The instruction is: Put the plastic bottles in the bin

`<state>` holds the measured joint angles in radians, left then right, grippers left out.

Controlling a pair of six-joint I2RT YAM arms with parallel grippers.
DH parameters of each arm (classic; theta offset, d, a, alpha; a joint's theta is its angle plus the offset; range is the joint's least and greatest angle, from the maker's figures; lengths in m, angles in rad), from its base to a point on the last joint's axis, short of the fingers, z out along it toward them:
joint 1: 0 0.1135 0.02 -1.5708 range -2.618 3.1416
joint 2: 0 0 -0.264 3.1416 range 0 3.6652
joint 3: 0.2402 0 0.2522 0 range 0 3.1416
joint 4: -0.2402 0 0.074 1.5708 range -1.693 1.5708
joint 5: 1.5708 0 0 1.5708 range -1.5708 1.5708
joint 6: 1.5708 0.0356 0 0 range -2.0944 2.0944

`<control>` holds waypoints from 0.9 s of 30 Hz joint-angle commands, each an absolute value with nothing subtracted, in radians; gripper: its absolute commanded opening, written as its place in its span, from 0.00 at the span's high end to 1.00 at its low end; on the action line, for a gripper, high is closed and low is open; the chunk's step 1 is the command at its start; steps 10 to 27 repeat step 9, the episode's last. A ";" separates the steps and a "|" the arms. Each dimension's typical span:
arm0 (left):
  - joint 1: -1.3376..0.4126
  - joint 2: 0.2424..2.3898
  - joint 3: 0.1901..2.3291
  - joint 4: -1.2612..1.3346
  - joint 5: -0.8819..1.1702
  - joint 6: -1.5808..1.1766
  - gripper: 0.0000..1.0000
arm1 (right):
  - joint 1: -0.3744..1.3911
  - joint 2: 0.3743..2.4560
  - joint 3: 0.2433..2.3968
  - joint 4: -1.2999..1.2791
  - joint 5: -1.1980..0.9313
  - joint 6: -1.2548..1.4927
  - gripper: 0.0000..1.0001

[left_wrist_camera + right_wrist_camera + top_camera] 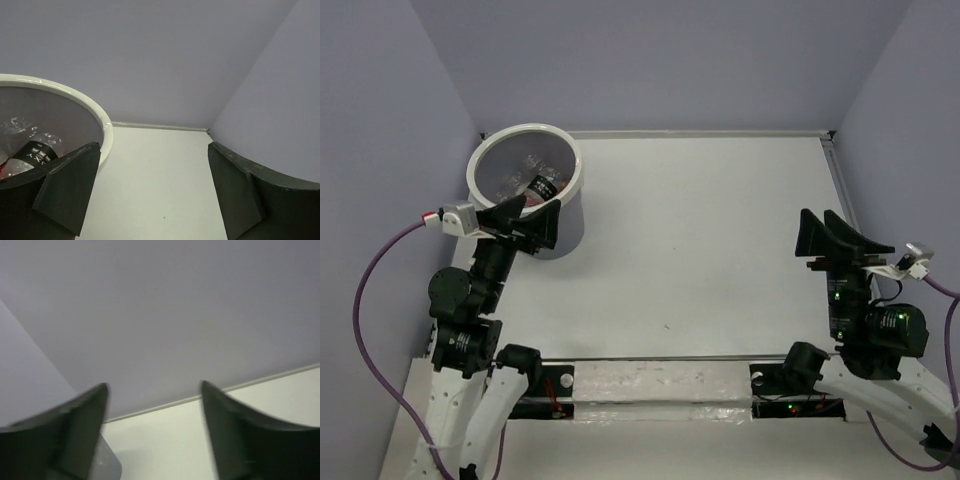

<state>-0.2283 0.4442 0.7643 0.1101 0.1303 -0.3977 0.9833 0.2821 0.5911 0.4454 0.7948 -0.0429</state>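
On the far-left corner of your white table [720,260] stands the round white plastic bin [525,130] with its grey inside. Your left gripper [154,150] hangs at the bin's near rim, jaws spread wide, nothing between them. Your right gripper [154,385] is well apart on the right side, jaws apart too, empty, view blurred. The plastic bottles lie inside the bin. Only a black-labelled bottle [541,187] shows clearly; the clear ones are hard to count.

One camera high up, two wrist cameras down low.
The top one looks down over the table [720,250]. The wrist ones sit close, facing the back wall [150,50]. Top and left both see the bin [525,128].
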 commanded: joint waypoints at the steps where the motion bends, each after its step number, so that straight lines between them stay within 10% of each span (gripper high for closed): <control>1: -0.233 0.414 0.715 0.181 0.224 -0.445 0.01 | 0.988 0.255 0.560 0.307 0.848 -0.034 0.00; 27: -0.232 0.429 0.762 0.196 0.219 -0.433 0.01 | 0.988 0.333 0.710 0.271 0.759 -0.049 0.00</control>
